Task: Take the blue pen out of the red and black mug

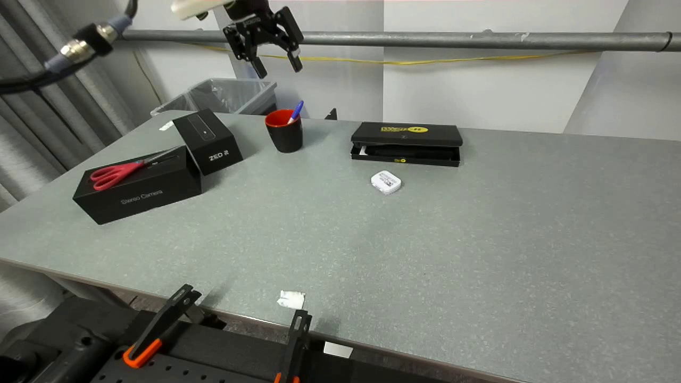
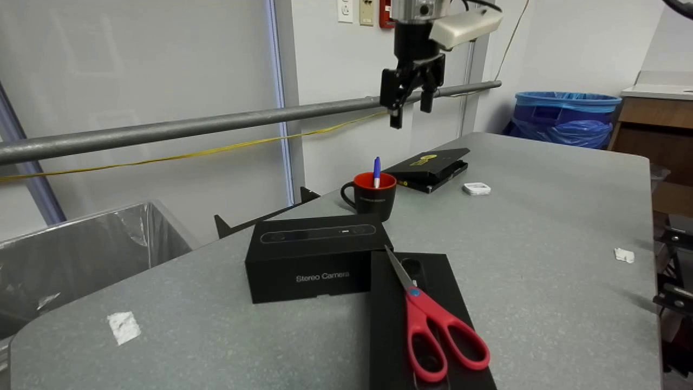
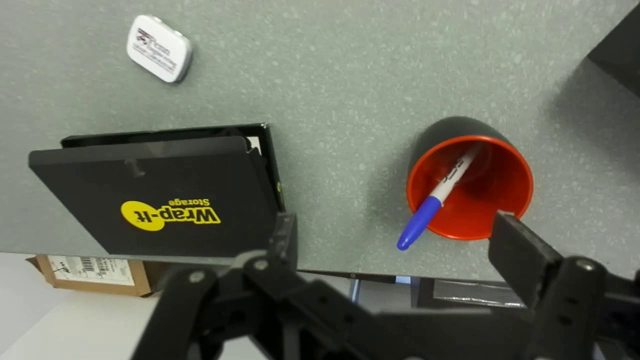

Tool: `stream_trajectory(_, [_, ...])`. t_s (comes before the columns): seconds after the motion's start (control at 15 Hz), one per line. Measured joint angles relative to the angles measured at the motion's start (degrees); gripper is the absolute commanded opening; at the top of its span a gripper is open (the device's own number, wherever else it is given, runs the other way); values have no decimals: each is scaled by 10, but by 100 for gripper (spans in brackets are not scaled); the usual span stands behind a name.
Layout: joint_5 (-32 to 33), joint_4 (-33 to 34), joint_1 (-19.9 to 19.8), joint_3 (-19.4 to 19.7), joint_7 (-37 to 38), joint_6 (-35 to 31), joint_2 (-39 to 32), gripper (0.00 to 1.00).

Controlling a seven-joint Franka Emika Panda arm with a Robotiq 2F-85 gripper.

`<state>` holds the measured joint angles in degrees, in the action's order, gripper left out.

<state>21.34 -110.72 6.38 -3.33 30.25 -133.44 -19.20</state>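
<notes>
The mug (image 1: 285,139) is black outside and red inside. It stands upright near the table's back edge, and also shows in an exterior view (image 2: 373,205) and the wrist view (image 3: 492,202). The blue pen (image 1: 296,110) leans in it, blue cap up and out over the rim; its white lower part is inside. It shows also in an exterior view (image 2: 377,169) and the wrist view (image 3: 422,220). My gripper (image 1: 279,73) is open and empty, well above the mug, fingers pointing down. It shows in an exterior view (image 2: 411,118) and the wrist view (image 3: 396,217).
Black camera boxes (image 1: 213,139) (image 2: 314,276) stand beside the mug, with red scissors (image 1: 118,174) on one. A partly open black Wrap-It box (image 1: 407,135) and a small white case (image 1: 385,182) lie on the mug's other side. A pipe (image 1: 479,40) runs along the wall.
</notes>
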Motion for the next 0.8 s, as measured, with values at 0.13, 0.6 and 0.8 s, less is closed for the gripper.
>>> stream_trajectory(0.13, [4,23,18,21,41,-37,-39,100])
stream_trajectory(0.6, [-14,69,44,43,81,-62,-91,100])
stream_trajectory(0.8, [-12,70,47,48,84,-63,-91,100])
